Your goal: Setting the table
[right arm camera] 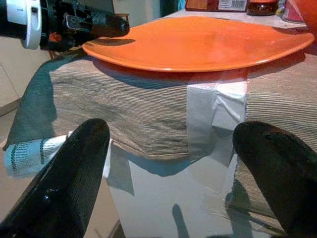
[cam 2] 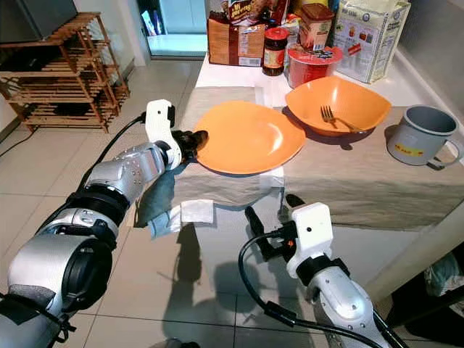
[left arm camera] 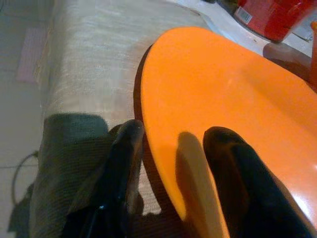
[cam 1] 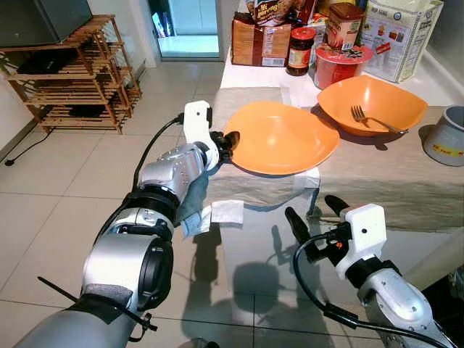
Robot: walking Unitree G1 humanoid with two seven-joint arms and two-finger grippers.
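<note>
At the table edge, left gripper stands open around the orange plate's rim; right gripper spread.

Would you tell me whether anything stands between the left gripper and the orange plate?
Nothing visible does: the left gripper already straddles the orange plate's near rim, one finger above, one below.

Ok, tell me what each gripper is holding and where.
The left gripper holds nothing, fingers open around the orange plate's near-left rim. The right gripper holds nothing, fingers open.
</note>
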